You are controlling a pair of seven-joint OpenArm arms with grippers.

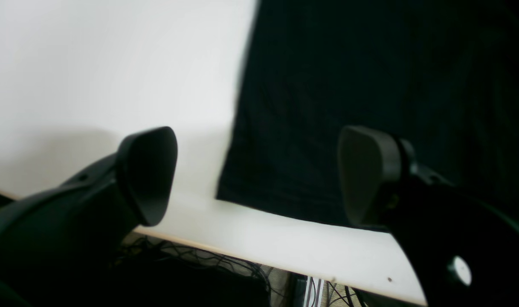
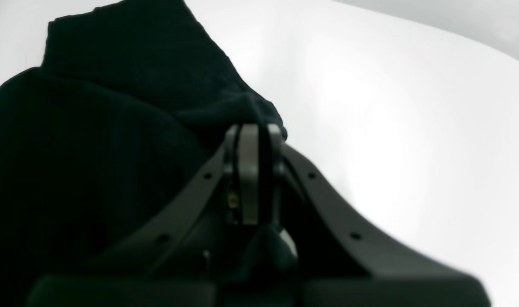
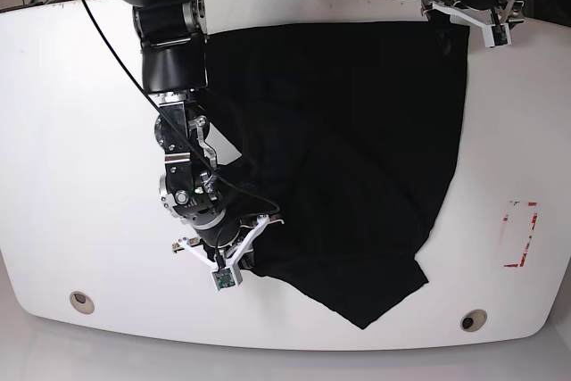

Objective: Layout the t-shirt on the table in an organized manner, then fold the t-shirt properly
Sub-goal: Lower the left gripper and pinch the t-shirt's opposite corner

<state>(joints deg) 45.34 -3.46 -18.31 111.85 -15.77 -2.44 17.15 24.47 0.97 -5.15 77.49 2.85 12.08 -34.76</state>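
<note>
The black t-shirt [image 3: 348, 149] lies spread across the middle of the white table [image 3: 71, 131], with one corner trailing toward the near edge. My right gripper [image 3: 239, 258] is shut on a bunched fold of the t-shirt [image 2: 93, 128] at its lower left edge; the right wrist view shows the fingertips [image 2: 253, 132] closed with cloth between them. My left gripper [image 3: 468, 20] hovers open and empty by the shirt's far right corner. In the left wrist view its fingers [image 1: 148, 175] stand wide apart over the shirt's edge [image 1: 370, 85] and the table [image 1: 93, 64].
Two round metal grommets [image 3: 82, 302] [image 3: 473, 319] sit near the table's front edge. A red-and-white rectangle mark [image 3: 520, 234] is at the right. Cables [image 1: 199, 260] hang beyond the table's edge under the left gripper.
</note>
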